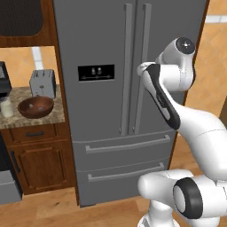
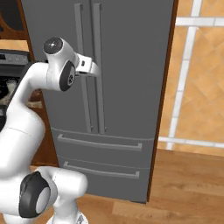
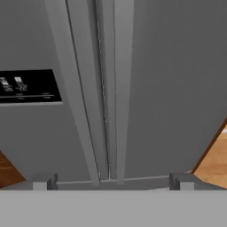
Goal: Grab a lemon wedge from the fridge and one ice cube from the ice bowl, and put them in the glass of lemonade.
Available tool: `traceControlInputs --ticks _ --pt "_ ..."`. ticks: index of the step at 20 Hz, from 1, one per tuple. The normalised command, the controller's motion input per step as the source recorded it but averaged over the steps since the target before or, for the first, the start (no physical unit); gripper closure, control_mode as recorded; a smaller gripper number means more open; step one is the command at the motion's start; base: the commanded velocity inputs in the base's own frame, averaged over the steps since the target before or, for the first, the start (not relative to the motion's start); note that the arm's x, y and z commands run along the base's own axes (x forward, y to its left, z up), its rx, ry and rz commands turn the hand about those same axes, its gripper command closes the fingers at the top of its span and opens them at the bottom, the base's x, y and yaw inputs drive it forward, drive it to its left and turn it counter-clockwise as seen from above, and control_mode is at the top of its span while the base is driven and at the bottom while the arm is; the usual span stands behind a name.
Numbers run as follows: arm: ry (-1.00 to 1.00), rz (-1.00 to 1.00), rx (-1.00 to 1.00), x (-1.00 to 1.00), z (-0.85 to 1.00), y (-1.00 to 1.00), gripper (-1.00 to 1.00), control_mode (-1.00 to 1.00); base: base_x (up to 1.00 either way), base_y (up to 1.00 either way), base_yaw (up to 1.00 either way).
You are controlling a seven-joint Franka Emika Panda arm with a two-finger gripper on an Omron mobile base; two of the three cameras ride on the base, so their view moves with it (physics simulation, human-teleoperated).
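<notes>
The fridge (image 1: 111,40) stands straight ahead with both doors shut, its two long bar handles (image 3: 88,88) side by side at the centre seam. My gripper (image 3: 113,181) is open and empty, close in front of the handles at about dispenser height; its hand (image 1: 142,69) (image 2: 89,65) points at the centre seam. The ice bowl (image 1: 36,107) sits on the counter left of the fridge, and the glass of lemonade (image 1: 6,107) stands at its left. The lemon wedge is hidden behind the shut doors. No ice cube can be made out in the bowl.
A toaster (image 1: 42,83) stands behind the bowl and a black machine (image 1: 3,82) at the far left. Two fridge drawers (image 1: 126,144) lie below the doors. The black dispenser panel (image 3: 29,86) is on the left door. Wooden floor (image 2: 188,183) opens to the right.
</notes>
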Motion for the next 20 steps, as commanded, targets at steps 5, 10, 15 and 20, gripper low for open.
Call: traceControlInputs --ticks 5,10,15,20 --pt "0.0 0.0 0.0 0.46 -0.16 -0.18 -1.0 -1.0 0.0 0.0 0.0" --pt "0.0 0.0 0.0 0.52 -0.01 0.01 -1.0 -1.0 0.0 0.0 0.0" --pt "0.0 0.0 0.0 0.37 0.0 -0.17 -1.0 -1.0 0.0 0.0 0.0" --pt "0.0 0.01 0.0 0.48 -0.01 0.0 -1.0 -1.0 0.0 0.0 0.0"
